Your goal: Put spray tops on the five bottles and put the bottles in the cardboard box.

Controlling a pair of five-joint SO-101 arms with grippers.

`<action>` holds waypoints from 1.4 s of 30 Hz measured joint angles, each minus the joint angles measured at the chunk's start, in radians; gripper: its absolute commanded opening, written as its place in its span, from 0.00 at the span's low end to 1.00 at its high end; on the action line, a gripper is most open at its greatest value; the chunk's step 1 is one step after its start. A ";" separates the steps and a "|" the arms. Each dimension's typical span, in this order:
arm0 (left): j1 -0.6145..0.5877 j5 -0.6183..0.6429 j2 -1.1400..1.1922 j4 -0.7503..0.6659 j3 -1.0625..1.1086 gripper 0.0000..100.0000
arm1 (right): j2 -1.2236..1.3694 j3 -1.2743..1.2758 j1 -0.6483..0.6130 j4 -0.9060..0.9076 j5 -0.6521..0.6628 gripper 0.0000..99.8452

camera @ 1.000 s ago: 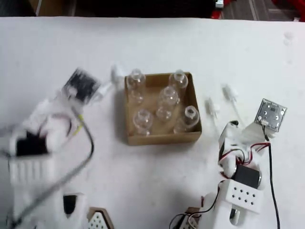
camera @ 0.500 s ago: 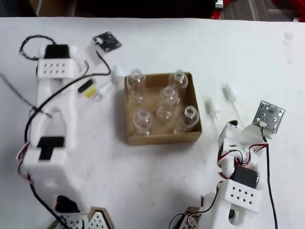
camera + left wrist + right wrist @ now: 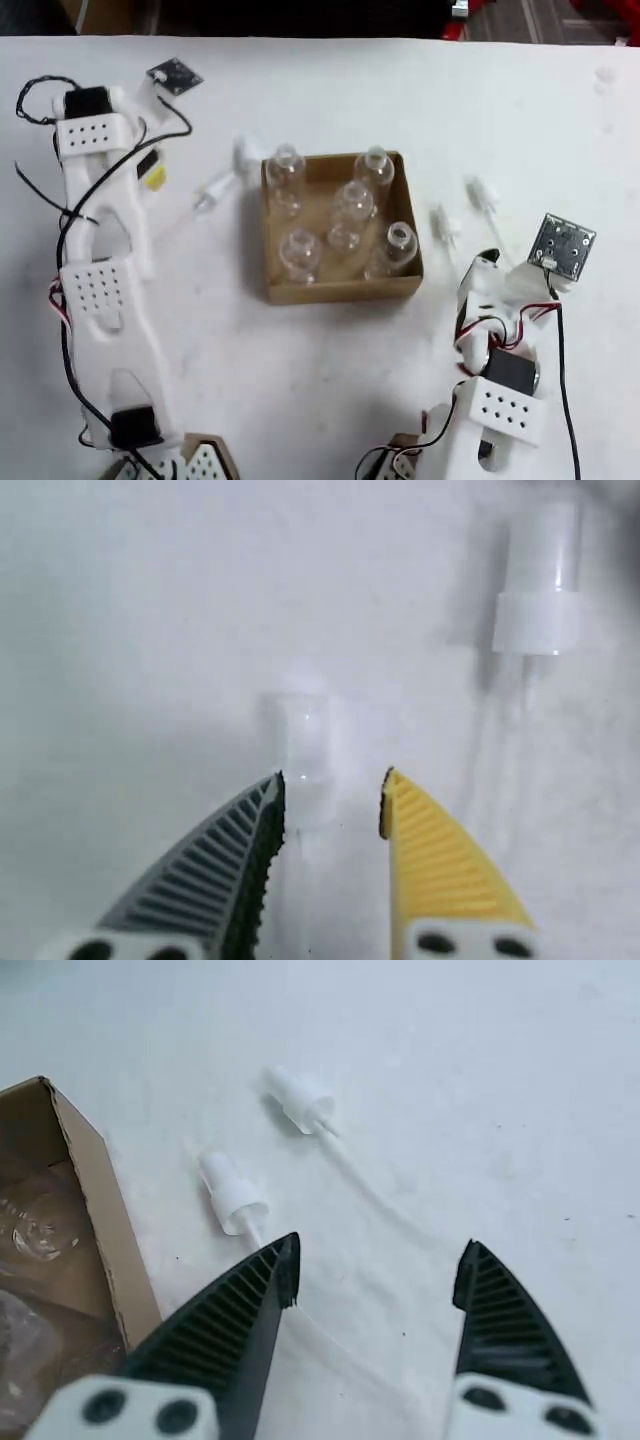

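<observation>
The white worktop (image 3: 320,90) carries loose spray tops on both sides of the cardboard box (image 3: 340,288). Just left of the box, one top (image 3: 243,152) lies near its far corner. A second top (image 3: 208,192) lies closer to the left arm. To the right, a third top (image 3: 445,225) and a fourth top (image 3: 483,193) lie apart, ahead of the right pincer (image 3: 380,1247), which is spread wide with nothing between its jaws. The left pincer (image 3: 332,780) is also spread; a translucent piece (image 3: 300,742) lies on the worktop at its tips, and I cannot tell whether they touch. Five clear bottles (image 3: 352,205) stand inside the box, necks uncapped.
</observation>
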 measured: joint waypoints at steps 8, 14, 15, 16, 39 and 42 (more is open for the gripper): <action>0.000 -0.005 0.224 0.040 -0.259 0.15 | 0.000 0.000 -0.002 0.000 0.000 0.23; -0.008 -0.005 0.293 0.037 -0.330 0.15 | 0.000 0.000 -0.002 0.000 0.000 0.23; -0.009 -0.006 0.301 0.035 -0.338 0.15 | 0.000 0.000 -0.002 0.000 0.000 0.23; -0.009 -0.006 0.304 0.035 -0.341 0.15 | 0.000 0.002 -0.002 0.000 0.000 0.23; -0.043 -0.005 0.321 0.089 -0.302 0.02 | 0.000 0.026 -0.081 0.000 0.104 0.23; -0.038 -0.005 0.319 0.098 -0.282 0.03 | 0.000 0.026 -0.081 0.000 0.104 0.23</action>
